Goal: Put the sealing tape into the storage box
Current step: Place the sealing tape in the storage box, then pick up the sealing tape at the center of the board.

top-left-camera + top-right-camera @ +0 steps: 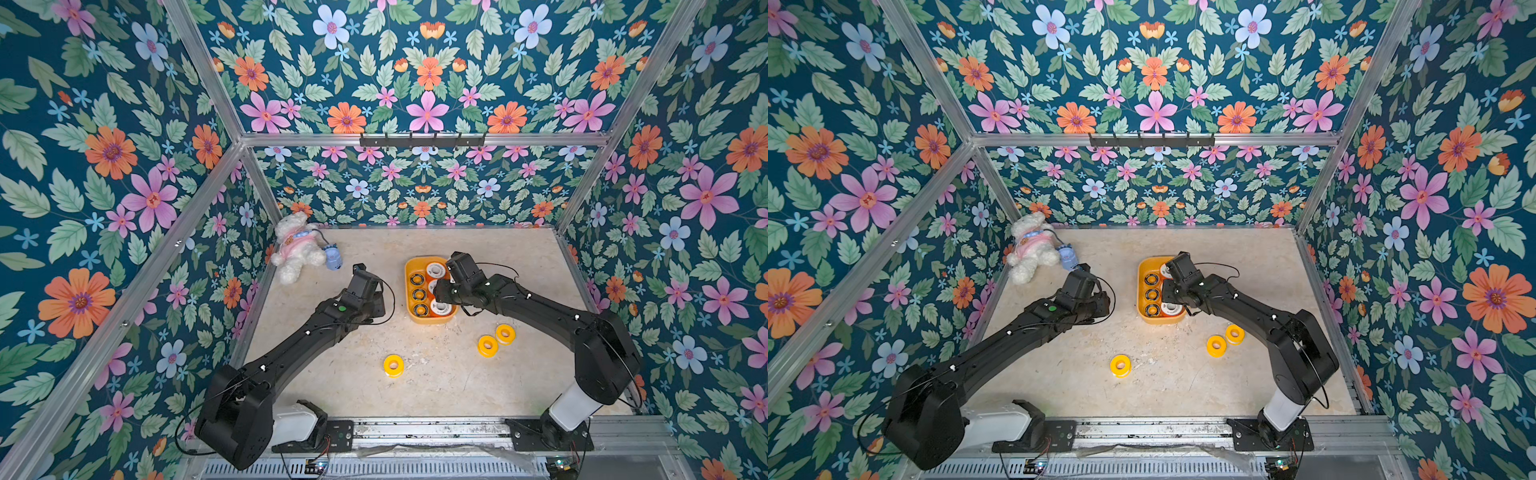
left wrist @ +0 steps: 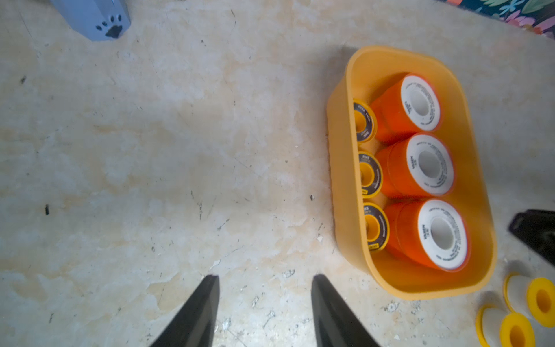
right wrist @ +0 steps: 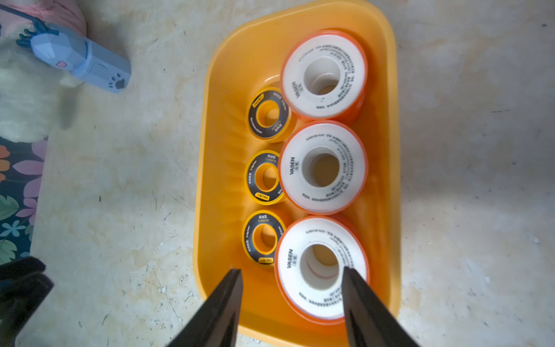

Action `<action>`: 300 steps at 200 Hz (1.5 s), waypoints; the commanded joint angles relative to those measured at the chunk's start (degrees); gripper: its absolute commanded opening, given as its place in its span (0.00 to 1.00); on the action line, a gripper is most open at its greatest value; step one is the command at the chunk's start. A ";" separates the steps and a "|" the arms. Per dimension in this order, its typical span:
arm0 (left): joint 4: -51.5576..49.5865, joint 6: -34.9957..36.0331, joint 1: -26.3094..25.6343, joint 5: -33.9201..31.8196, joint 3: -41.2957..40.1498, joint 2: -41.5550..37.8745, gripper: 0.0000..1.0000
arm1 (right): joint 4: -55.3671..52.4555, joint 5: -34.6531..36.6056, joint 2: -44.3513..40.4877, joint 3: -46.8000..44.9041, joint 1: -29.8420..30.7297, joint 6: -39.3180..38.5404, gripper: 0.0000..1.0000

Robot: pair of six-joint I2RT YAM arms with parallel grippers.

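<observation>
Sealing tape (image 3: 292,177) sits partly in the storage box (image 3: 207,168). Three white-faced spools (image 3: 294,90) with orange rims lie in one row there, and three smaller black-and-yellow spools (image 3: 255,120) lie in a row beside them, all with their holes facing up. Three yellow spools are outside it on the table (image 1: 415,399): a pair (image 1: 488,345) just beside each other near the box's near end, and a single one (image 1: 393,365) well apart, closer to the base rail. The right arm (image 1: 540,303) rises from its base, bends at the elbow and reaches across to the box, with its wrist over the box's right side. The right gripper (image 3: 291,270) points down into the box with its fingers spread and nothing clamped between them. One fingertip overlaps the face of the nearest white-faced spool, though contact cannot be told. The left arm (image 1: 299,332) stretches diagonally from its base toward mid-table and stops beside the box. The left gripper (image 2: 265,276) hangs over bare table, its fingers parted and holding nothing. A white plush toy (image 1: 297,247) lies in the far left corner.
</observation>
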 commanded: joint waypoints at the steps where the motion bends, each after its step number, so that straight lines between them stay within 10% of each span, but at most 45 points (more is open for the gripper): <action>1: -1.56 -0.73 0.11 4.81 -1.84 -1.05 0.56 | 3.30 -1.63 -1.36 -1.69 -1.98 1.15 0.57; 153: -8.08 -8.09 -17.08 10.34 -10.71 -3.30 0.84 | 3.87 -2.81 -0.62 -6.01 -6.22 0.46 0.56; 300: -11.34 -5.98 -22.61 4.23 -7.85 5.67 0.75 | 4.33 -3.60 -0.02 -6.74 -6.47 0.37 0.57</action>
